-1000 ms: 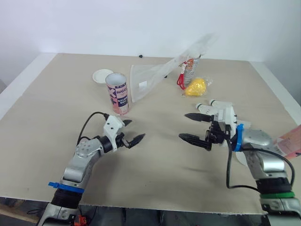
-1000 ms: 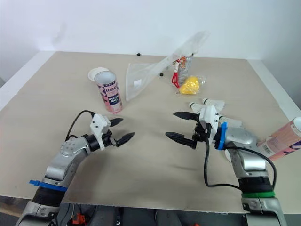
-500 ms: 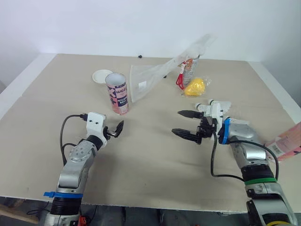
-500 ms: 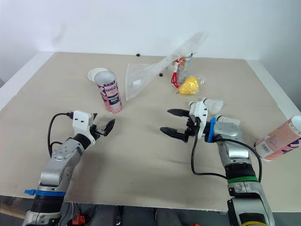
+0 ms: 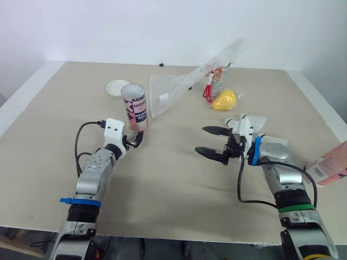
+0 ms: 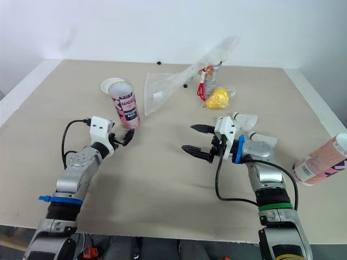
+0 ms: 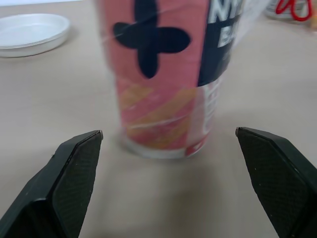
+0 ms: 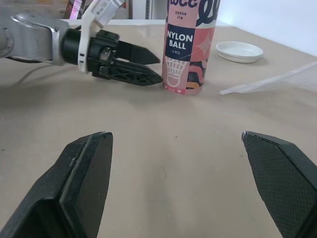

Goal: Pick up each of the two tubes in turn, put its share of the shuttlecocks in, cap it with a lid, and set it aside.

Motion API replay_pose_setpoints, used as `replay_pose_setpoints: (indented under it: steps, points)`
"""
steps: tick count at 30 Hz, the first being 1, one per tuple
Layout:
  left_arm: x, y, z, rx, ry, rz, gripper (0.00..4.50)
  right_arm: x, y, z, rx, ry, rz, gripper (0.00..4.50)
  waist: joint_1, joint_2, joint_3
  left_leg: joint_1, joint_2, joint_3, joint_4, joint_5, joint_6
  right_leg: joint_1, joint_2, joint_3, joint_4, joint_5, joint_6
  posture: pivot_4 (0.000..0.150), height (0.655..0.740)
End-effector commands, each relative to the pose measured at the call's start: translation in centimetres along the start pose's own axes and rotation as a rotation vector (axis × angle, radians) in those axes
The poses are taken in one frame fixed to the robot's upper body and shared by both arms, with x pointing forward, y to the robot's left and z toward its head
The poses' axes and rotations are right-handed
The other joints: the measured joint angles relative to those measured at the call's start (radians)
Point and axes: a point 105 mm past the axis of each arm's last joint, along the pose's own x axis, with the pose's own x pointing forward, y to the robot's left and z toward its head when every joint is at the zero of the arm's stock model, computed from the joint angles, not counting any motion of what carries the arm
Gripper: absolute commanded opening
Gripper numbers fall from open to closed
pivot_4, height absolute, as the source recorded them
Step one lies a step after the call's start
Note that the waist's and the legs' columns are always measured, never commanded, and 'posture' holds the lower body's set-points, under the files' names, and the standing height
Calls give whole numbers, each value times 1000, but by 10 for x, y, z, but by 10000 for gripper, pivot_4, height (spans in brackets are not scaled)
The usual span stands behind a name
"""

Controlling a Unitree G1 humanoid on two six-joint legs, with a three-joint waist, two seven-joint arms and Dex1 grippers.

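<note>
Bright even light, prob overhead, soft faint shadows on table (image 5: pixel 179 184), wall (image 5: pixel 162 27) washed out

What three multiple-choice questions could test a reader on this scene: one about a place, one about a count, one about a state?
1. Where is the lid?
A. on top of the left tube
B. on the table, beside that tube
C. under that tube

2. How many tubes are there?
A. one
B. three
C. two

3. What state is the left gripper in?
A. open, facing the left tube
B. shut on the tube
C. shut and empty

Answers: 1 B, the lid lies flat, apart from the tube. 2 C, one upright on the left and another at the right edge. 3 A, its fingers stand wide apart and the tube is untouched.
</note>
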Motion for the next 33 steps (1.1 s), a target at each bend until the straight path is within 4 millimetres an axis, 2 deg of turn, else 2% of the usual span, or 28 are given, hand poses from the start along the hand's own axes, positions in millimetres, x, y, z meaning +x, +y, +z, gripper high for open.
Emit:
replay_pose_setpoints:
  steps: [1,11,33]
  points:
    - [6,3,12,53,-30,-4,45000,-3,-2,11,-50,-13,-15,44616,0,0,0,0,0,0,0,0,0,0,0,0,0,0,0,1500,7400]
    - [24,6,20,21,-53,13,45000,-8,-3,11,-54,1,-36,44616,0,0,0,0,0,0,0,0,0,0,0,0,0,0,0,1500,7400]
    - [51,13,24,-26,-43,-27,45000,-7,-4,12,-64,15,-35,44616,0,0,0,0,-1,0,0,0,0,0,0,0,0,-1,1,1500,7400]
